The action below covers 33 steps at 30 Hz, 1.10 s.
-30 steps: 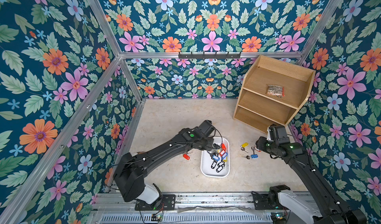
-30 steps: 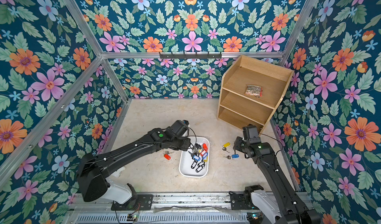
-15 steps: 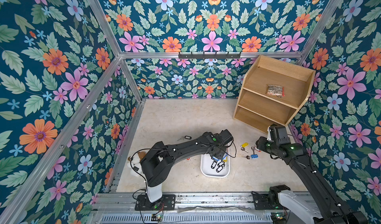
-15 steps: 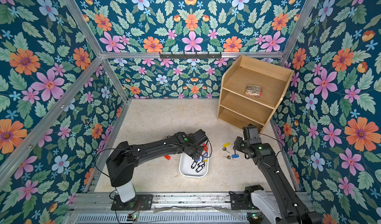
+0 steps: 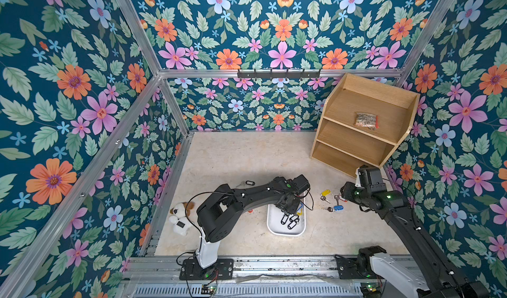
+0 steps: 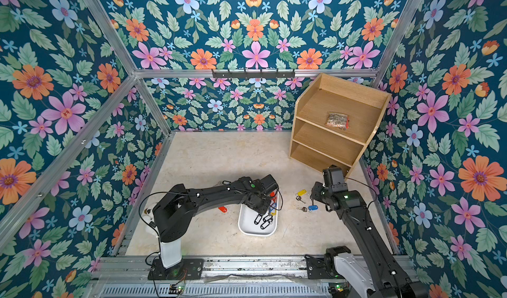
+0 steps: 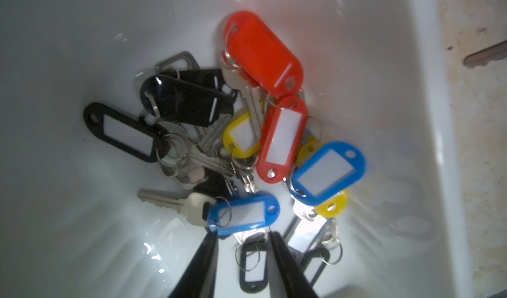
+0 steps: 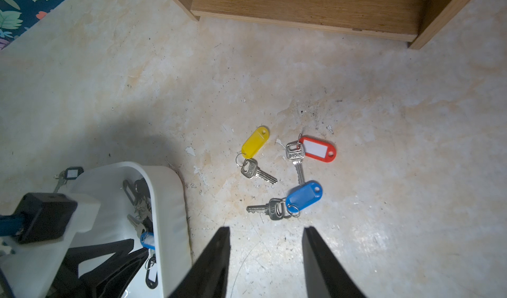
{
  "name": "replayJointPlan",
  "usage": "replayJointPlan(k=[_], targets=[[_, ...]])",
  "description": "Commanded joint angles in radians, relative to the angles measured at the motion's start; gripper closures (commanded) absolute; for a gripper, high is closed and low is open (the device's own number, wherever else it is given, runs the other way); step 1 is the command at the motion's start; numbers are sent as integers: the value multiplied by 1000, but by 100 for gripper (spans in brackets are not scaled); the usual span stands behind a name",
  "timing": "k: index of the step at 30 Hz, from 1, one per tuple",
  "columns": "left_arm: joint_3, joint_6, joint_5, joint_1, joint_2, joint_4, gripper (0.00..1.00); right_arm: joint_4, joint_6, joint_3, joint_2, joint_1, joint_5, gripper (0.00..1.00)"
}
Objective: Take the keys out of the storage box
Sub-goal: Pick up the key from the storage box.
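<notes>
While left pincer (image 7: 241,235) sits inside storage box (image 7: 428,118), blue-tagged key (image 7: 244,213) at its tips

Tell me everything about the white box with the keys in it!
The white box is a shallow, plain tray with rounded corners, smooth and glossy like plastic. It lies flat and open on the beige table. A tangled pile of keys with red, blue, yellow and black tags rests inside; one end is bare. The left end effector reaches into it over the pile. More keys lie on the table outside it.
</notes>
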Motion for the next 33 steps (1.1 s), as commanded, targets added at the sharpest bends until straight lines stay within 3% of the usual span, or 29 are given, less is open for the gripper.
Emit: replayJointPlan(k=[1,19,33], targets=[[0,-6,-13,12,2,3,63,12,-2,-2,-2,1,4,53],[22,9,-9,29,52,6,60,8,-3,-1,1,2,3,54],[6,12,-5,53,59,24,79,8,-3,-1,1,3,4,57]])
